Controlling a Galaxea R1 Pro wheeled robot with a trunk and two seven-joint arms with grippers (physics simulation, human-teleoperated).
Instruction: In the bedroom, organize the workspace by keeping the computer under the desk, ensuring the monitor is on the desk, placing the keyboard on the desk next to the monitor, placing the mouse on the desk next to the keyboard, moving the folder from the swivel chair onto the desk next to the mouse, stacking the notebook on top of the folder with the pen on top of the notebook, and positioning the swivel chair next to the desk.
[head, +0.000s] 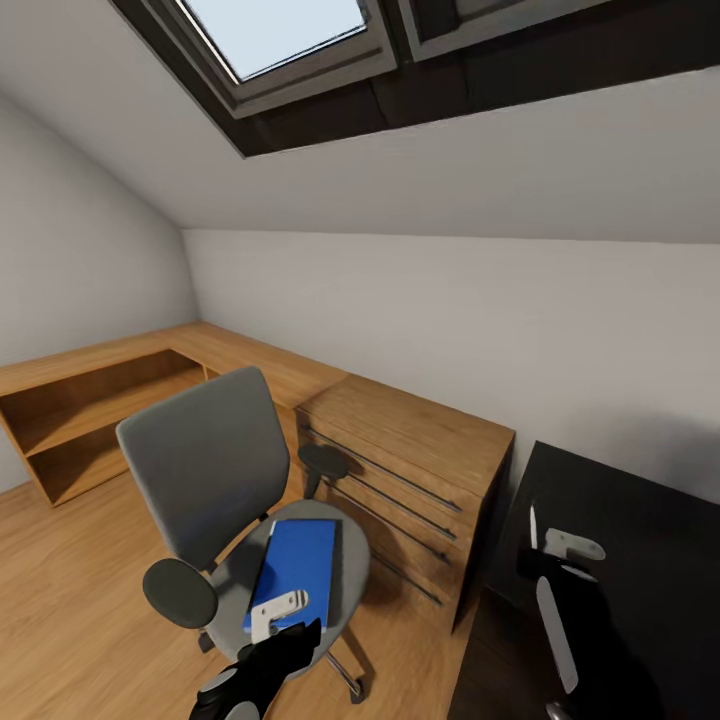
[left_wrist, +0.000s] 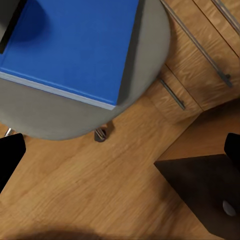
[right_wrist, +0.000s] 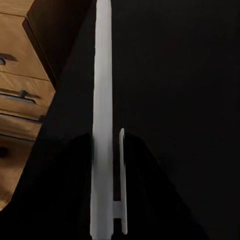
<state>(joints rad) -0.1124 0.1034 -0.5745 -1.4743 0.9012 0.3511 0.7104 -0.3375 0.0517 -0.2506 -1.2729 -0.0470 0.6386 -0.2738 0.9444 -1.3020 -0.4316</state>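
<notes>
We see one folder (head: 297, 572) flat on chair (head: 205, 470) seat, wooden drawers (head: 410, 480) just beside, black desk (head: 640, 540) right, our left gripper (head: 283, 612) spread above folder, right gripper (head: 560, 560) pinching pen (right_wrist: 102, 120)

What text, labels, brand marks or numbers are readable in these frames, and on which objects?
None readable in any view.
folder on the swivel chair: plain blue cover, no title or label.
pen in the right gripper: plain white, no print.
desk: bare black top, no markings.
wooden drawer cabinet: wood grain and metal handles, no labels.
</notes>
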